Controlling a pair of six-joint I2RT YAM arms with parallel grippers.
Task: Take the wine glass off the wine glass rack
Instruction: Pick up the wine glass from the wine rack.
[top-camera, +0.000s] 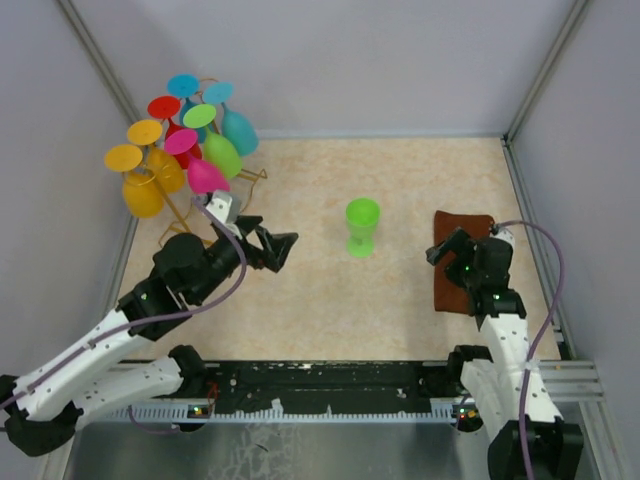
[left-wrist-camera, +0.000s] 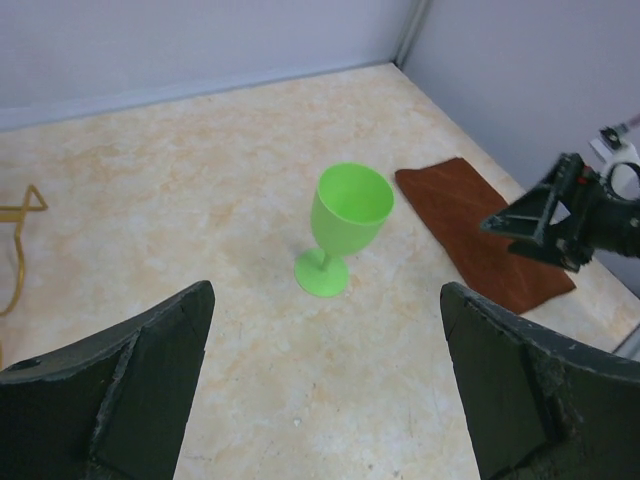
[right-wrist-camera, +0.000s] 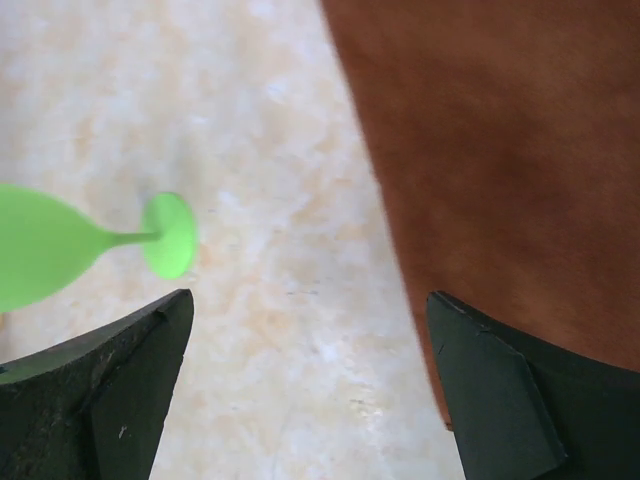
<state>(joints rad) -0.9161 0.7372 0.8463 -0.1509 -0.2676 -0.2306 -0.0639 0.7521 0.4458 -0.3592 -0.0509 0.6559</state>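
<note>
The top view alone shows the wine glass rack (top-camera: 180, 218) in the upper left, hung with coloured glasses (top-camera: 222, 155); the left wrist view catches only its wire foot. A green wine glass (top-camera: 362, 226) stands upright mid-frame, off the rack, between the left gripper (top-camera: 282, 250) and the right gripper (right-wrist-camera: 308, 300), both gaping wide and empty.

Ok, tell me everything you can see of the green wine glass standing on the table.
The green wine glass is one bright lime piece, matte like plastic: a round open bowl, a short thin stem, a flat disc foot. It looks empty and stands upright on the beige table, left of the brown cloth and apart from it. Only the table touches it.
</note>
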